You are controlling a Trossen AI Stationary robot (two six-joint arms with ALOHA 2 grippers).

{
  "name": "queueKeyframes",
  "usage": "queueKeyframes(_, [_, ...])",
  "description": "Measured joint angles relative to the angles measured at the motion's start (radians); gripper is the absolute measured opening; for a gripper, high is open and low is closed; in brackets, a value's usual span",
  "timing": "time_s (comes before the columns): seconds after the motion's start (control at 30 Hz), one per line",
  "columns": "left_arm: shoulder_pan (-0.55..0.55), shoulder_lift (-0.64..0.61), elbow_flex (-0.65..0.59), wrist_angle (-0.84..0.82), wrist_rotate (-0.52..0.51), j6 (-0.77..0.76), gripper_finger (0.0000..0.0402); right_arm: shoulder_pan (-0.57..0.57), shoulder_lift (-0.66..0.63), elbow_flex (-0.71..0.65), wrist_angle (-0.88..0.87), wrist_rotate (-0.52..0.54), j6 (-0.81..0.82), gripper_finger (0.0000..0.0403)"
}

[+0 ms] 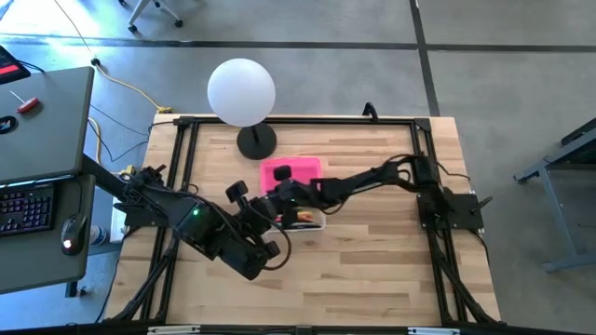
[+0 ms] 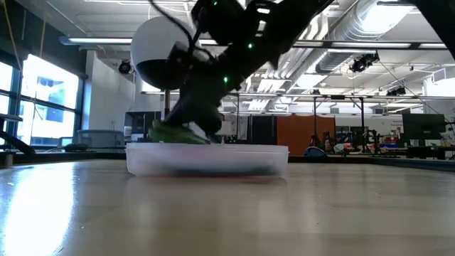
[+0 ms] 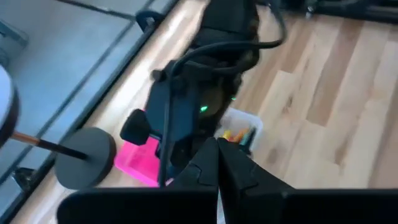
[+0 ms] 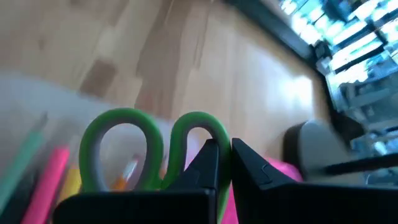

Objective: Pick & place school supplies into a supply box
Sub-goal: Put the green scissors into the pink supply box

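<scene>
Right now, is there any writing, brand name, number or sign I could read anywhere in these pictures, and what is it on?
None can be read.
Supply box, pink lid and scissors: no lettering shows.
Keyboard on the side desk: keys too small to read.
Room behind the table in the low view: nothing legible.

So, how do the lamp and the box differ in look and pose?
The lamp is a round white globe on a dark base, while the box is low, rectangular and clear. The lamp stands tall at the table's far edge, and the box lies flat near the middle. The box holds coloured pens, and the right gripper holds green scissors above it; the lamp stands alone. Both rest on the wooden table.
</scene>
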Motion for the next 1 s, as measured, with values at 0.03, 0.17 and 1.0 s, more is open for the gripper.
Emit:
queueKeyframes(0.03, [0.0, 0.0, 0.0, -0.001, 0.01, -0.001, 0.0033, -0.003, 0.011, 0.009, -0.028, 0.0, 0.0, 0.0004])
queueKeyframes(0.17, [0.0, 0.0, 0.0, 0.0, 0.011, -0.002, 0.0043, -0.006, 0.015, 0.01, -0.109, 0.002, 0.008, 0.0021])
queueKeyframes(1.0, [0.011, -0.078, 0.0, -0.001, -0.083, 0.132, 0.0036, 0.029, -0.075, 0.033, -0.256, -0.003, -0.047, 0.0093])
